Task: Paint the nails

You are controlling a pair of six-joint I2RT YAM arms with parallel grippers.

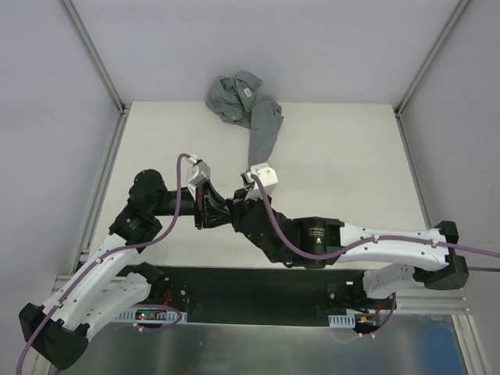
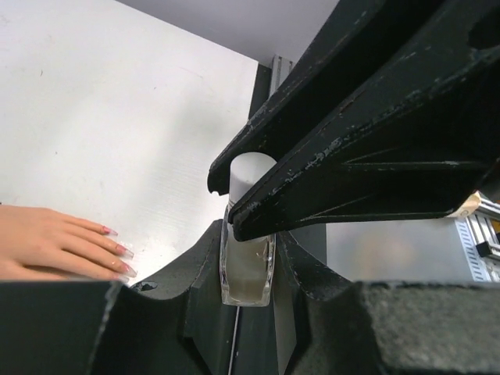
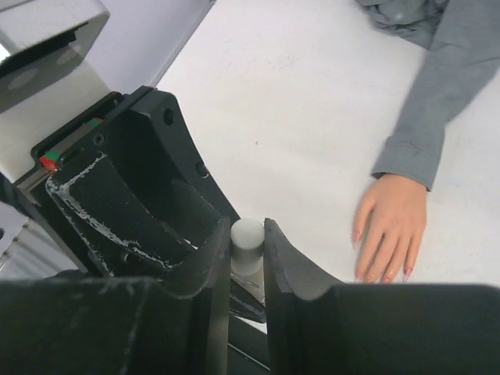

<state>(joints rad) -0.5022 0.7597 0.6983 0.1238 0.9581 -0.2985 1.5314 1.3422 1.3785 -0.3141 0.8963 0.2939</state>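
A small clear bottle (image 2: 248, 273) stands upright between my left gripper's (image 2: 249, 248) jaws, which are shut on its glass body. My right gripper (image 3: 247, 228) comes in from the right and is shut on the bottle's white cap (image 3: 248, 237), also seen as the white cap (image 2: 247, 169) in the left wrist view. The peach mannequin hand (image 3: 392, 225) lies flat on the white table, fingers pointing toward the arms, and its nails (image 3: 407, 274) look pinkish. That hand (image 2: 47, 242) and the nails (image 2: 126, 251) lie a short way right of the bottle. Both grippers are apart from the hand.
The grey sleeve (image 1: 264, 125) runs back from the hand to a crumpled grey shirt (image 1: 233, 92) at the table's (image 1: 344, 164) far edge. Metal frame rails (image 1: 94, 58) border the table on both sides. A dark strip (image 1: 250, 293) lies along the near edge by the arm bases.
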